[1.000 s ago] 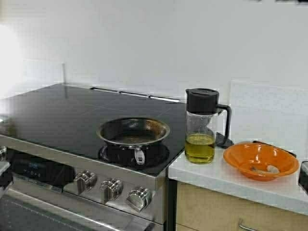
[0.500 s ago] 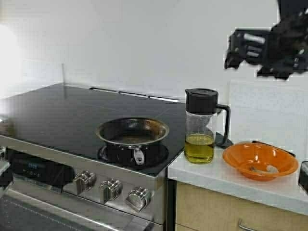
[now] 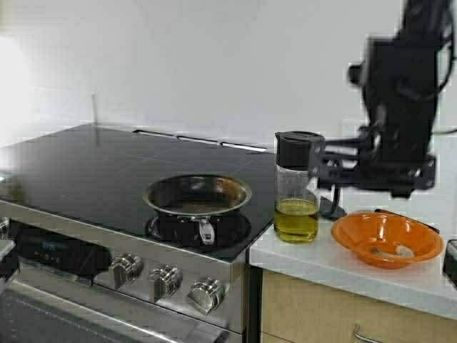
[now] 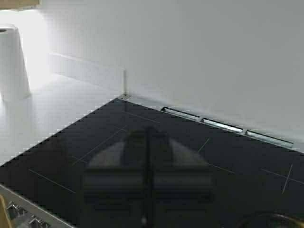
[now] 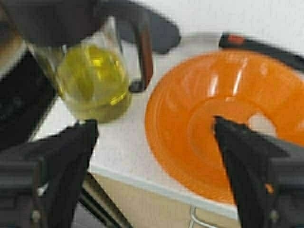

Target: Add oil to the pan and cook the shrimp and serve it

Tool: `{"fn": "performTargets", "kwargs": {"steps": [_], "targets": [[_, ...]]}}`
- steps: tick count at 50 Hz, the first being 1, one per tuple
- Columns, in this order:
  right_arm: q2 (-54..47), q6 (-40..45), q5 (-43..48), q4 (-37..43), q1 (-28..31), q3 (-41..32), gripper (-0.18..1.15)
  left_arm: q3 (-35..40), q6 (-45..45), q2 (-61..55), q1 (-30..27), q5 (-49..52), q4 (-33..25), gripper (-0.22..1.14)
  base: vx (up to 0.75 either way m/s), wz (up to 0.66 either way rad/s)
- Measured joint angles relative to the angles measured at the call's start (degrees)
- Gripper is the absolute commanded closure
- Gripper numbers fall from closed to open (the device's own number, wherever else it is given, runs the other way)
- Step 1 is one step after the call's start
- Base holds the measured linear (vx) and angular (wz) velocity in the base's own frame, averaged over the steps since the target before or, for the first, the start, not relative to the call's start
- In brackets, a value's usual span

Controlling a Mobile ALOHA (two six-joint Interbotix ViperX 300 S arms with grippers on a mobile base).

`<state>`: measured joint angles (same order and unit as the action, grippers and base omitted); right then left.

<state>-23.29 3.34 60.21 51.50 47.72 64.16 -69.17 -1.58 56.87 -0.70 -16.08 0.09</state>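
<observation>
The right gripper point(image 3: 335, 170) had dropped from the upper right to beside the jug's handle point(image 3: 334, 184), fingers spread wide; the oil point(image 3: 296, 219) sat centre-right, untouched; the pan point(image 3: 198, 194) waited mid-frame; a grasp seemed imminent.

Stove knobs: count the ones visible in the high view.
4, in a row on the stove's front panel: one partly cut off at the left edge, and below the pan the left knob, middle knob, right knob. More may be hidden beyond the left edge.
</observation>
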Motion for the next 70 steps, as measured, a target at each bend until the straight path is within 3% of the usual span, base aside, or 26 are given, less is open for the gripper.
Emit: {"fn": "performTargets", "kwargs": {"steps": [17, 27, 55, 70], "targets": [[-8.3, 0.1, 1.4, 0.8, -0.4, -5.4, -0.06, 0.0, 0.0, 0.0, 0.1, 0.1, 0.0, 0.89, 0.0, 0.0], [-9.1, -0.1, 1.6, 0.1, -3.9, -7.0, -0.06, 0.0, 0.0, 0.0, 0.0, 0.1, -0.1, 0.89, 0.0, 0.0], [-11.3, -0.6, -1.1, -11.3, -14.2, -12.8, -0.06, -0.2, 0.0, 0.0, 0.0, 0.1, -0.1, 0.89, 0.0, 0.0], [-13.6, -0.6, -3.1, -14.2, -16.3, -16.5, -0.06, -0.2, 0.0, -0.2, 0.0, 0.1, -0.1, 0.89, 0.0, 0.0]]}}
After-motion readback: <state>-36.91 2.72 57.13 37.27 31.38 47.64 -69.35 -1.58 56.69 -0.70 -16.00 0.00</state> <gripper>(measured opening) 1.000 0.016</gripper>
